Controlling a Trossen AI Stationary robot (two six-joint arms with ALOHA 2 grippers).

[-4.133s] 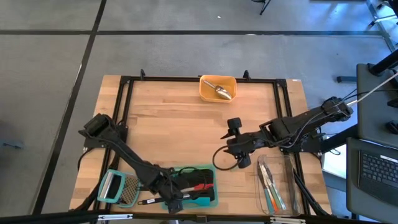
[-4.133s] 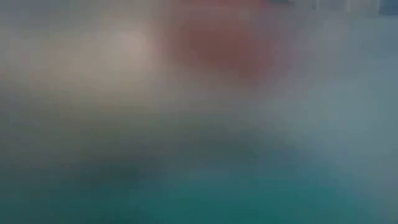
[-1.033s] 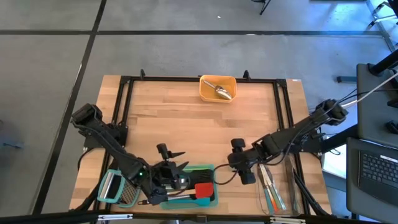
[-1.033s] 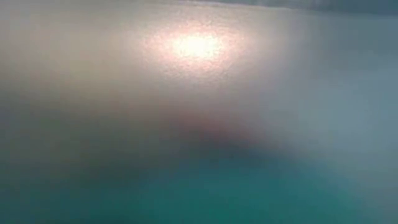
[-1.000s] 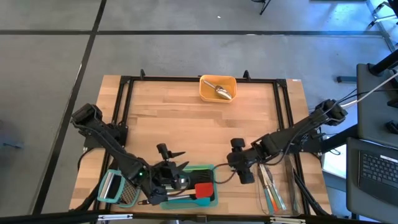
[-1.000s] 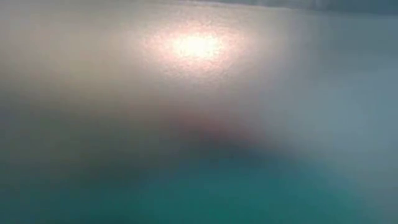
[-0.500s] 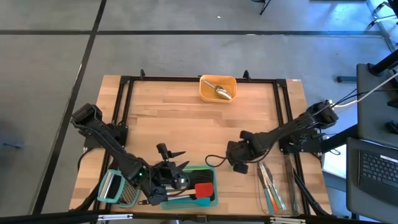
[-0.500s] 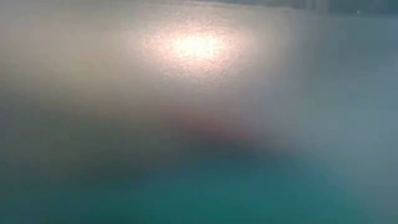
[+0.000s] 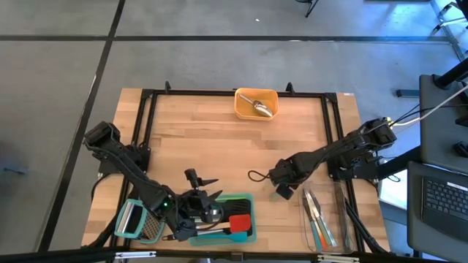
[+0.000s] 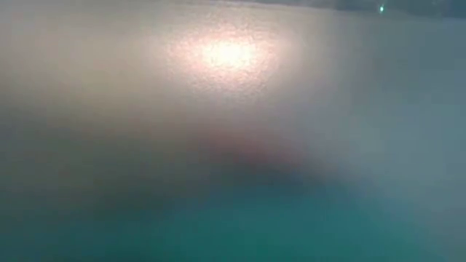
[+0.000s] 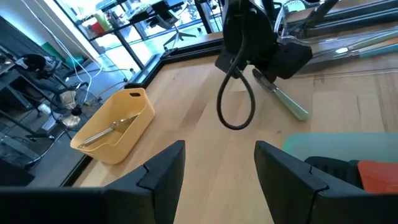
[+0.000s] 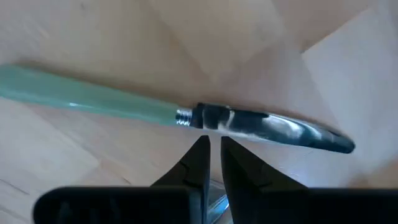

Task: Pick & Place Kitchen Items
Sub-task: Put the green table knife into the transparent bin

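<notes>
Cutlery with a pale green handle (image 12: 87, 98) and a silver blade lies flat on the bare bench (image 9: 219, 153), just in front of the right hand (image 12: 211, 163). That hand's two fingers are drawn nearly together, a thin gap between their tips, and they hold nothing; the piece lies just past the tips, apart from them. In the view from above, the right hand (image 9: 281, 188) sits between the teal tray (image 9: 248, 235) and the clear container (image 9: 338, 219), closer to the container.

The clear container holds several slim utensils (image 9: 316, 218) with green and orange handles. Beyond the right hand, at the far edge of the bench, the orange container (image 9: 240, 107) holds a silver scoop (image 9: 260, 107).

The left hand (image 9: 199, 199) hangs over the teal tray's far edge, its fingers (image 11: 165, 168) moderately apart and empty. In the tray lie a red turner (image 9: 240, 223) and black-handled utensils (image 9: 212, 219). The grater (image 9: 142, 223) lies just beside the tray, on the side away from the right hand. The low view is too blurred to read.
</notes>
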